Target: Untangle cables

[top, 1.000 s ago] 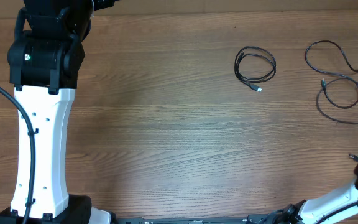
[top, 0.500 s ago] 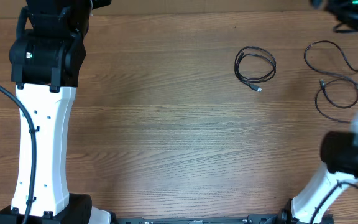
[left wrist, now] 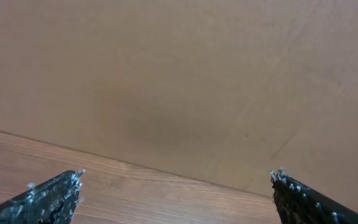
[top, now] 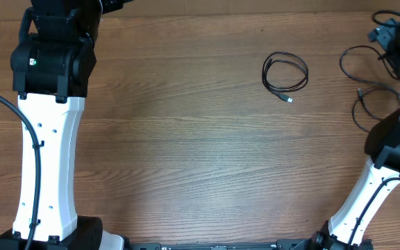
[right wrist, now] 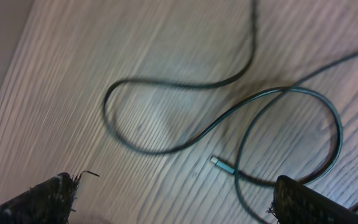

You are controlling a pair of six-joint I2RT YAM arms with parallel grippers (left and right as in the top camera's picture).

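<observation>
Now the right tool [right wrist: 174, 186] has swung above the loose cables [right wrist: 179, 84].

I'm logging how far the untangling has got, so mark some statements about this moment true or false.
1. The coiled cable lies apart from the loose cable. True.
2. The right gripper is shut on a cable. False: it is open above the loose cable, with nothing held between its fingers.
3. A plug end lies on the table below the right gripper. True.
4. The left gripper holds a cable. False: it is open, and only the table and a wall show between its fingers.
</observation>
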